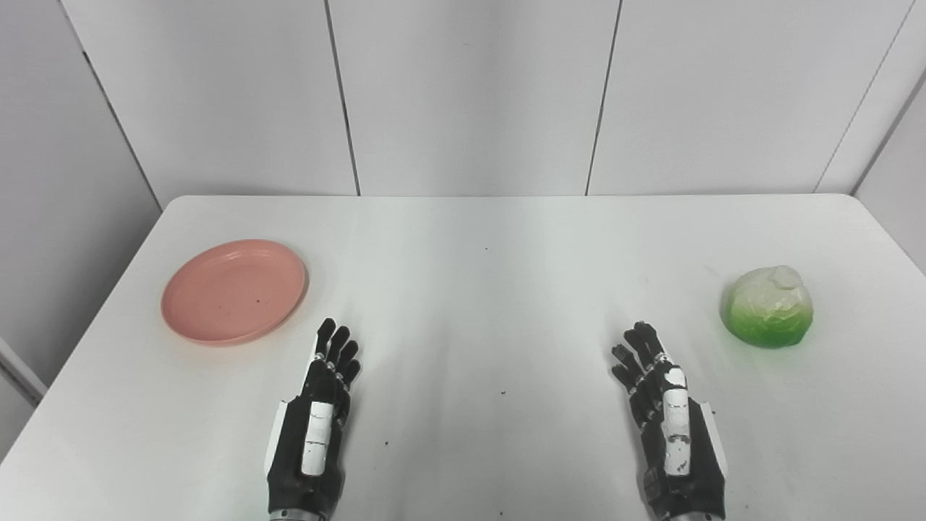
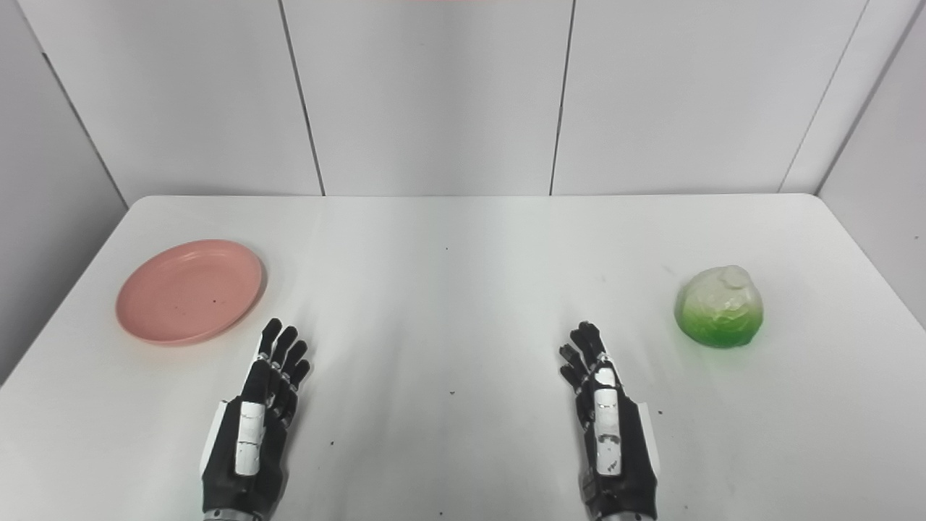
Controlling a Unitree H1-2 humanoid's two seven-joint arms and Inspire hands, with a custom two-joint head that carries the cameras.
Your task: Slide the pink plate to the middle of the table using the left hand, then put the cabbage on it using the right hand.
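Note:
The pink plate (image 1: 233, 291) lies flat and bare on the left part of the white table (image 1: 477, 289). A pale green cabbage (image 1: 768, 307) sits on the right part, stem end up. My left hand (image 1: 318, 420) hovers near the front edge, fingers stretched out and apart, just below and right of the plate without touching it. My right hand (image 1: 669, 423) is also open with fingers extended, below and left of the cabbage, a clear gap between them. Neither hand holds anything.
White wall panels (image 1: 470, 94) stand right behind the table's far edge. The table's left edge runs close to the plate, its right edge close to the cabbage. A few dark specks dot the tabletop.

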